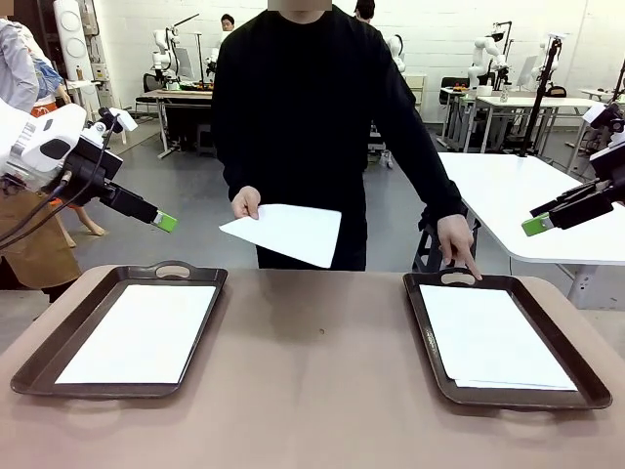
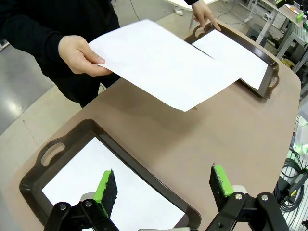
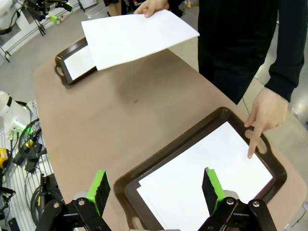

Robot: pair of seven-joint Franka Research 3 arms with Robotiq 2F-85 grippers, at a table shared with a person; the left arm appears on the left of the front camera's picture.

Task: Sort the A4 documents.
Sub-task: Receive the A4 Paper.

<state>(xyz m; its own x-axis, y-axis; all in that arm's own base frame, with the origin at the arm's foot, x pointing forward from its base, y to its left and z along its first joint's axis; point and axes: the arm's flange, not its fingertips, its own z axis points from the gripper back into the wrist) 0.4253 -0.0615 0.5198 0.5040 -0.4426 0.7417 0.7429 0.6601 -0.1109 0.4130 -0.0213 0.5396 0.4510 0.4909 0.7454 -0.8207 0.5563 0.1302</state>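
The person holds one A4 sheet (image 1: pixel 285 233) at the frame's upper centre and points at the right tray (image 1: pixel 430 352), so the right gripper (image 1: pixel 535 226), fingers apart like the left gripper (image 1: pixel 166 222), should probably pinch its free edge flat.

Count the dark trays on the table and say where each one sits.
2. One tray lies on the robot's left, one tray on its right by the person's pointing hand. Each holds white paper.

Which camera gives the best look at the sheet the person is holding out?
The left wrist view: the held sheet appears large, with the hand gripping its edge. The right wrist view shows it farther off; the front view shows it small and foreshortened.
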